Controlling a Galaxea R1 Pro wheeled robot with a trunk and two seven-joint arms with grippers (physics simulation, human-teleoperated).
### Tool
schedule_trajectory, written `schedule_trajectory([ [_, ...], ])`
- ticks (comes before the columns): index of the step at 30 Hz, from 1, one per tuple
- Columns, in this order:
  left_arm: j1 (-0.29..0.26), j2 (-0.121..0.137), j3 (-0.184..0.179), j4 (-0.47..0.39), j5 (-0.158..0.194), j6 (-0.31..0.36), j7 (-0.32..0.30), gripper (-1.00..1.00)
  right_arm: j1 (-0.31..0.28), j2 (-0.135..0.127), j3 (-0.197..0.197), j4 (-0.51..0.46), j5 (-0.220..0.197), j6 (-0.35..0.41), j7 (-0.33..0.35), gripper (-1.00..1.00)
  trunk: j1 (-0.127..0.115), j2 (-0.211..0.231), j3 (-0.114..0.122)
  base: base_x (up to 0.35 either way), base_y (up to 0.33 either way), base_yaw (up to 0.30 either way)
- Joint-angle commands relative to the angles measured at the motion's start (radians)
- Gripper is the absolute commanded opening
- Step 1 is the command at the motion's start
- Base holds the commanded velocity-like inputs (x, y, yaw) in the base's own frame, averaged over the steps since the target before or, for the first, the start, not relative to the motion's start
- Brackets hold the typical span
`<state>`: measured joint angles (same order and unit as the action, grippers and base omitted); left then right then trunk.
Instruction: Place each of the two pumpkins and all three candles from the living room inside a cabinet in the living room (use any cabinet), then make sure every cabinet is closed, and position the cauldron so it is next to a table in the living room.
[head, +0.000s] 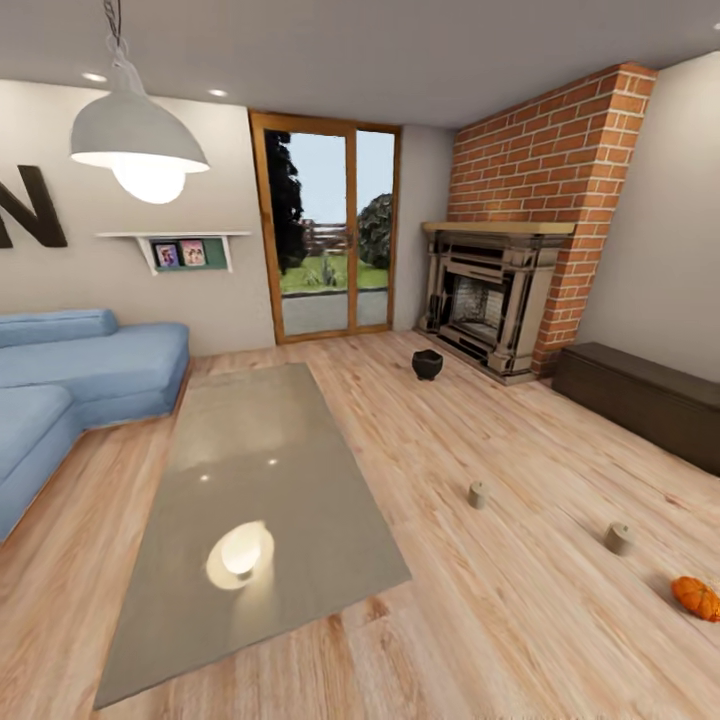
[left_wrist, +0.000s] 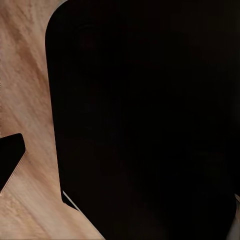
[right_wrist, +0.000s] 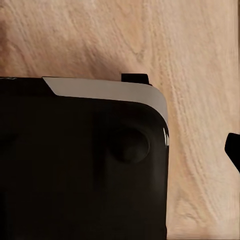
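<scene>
Wood-floored living room (head: 470, 440) with blue sofa (head: 70, 390), glossy grey table (head: 260, 500) at centre. Black cauldron (head: 427, 364) on floor before brick fireplace (head: 500, 300). Two candles (head: 478, 493) (head: 619, 538) and one pumpkin (head: 696, 597) on floor at right, near dark cabinet (head: 640, 400), closed. Gripper states: cannot tell; dark robot body over floorboards at both wrists.

wood floor (head: 480, 440), blue sofa (head: 70, 380), brick fireplace (head: 540, 230), glass doors (head: 330, 235)
</scene>
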<state>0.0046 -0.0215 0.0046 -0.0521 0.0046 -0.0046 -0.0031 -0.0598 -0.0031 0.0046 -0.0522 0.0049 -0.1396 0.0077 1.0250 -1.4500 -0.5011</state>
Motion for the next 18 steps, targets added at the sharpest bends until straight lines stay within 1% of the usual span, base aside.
schedule_trajectory([
  [1,0.000,0.000,0.000,0.000,0.000,0.000,0.000,1.00,0.000,0.000,0.000,0.000,0.000,0.000,0.000,1.00,0.000,0.000,0.000,0.000,0.000,-0.282],
  [18,0.000,0.000,0.000,0.000,0.000,0.000,0.000,1.00,0.000,0.000,-0.006,0.000,-0.007,0.001,-0.001,1.00,0.000,0.000,0.003,0.000,0.000,-0.282],
])
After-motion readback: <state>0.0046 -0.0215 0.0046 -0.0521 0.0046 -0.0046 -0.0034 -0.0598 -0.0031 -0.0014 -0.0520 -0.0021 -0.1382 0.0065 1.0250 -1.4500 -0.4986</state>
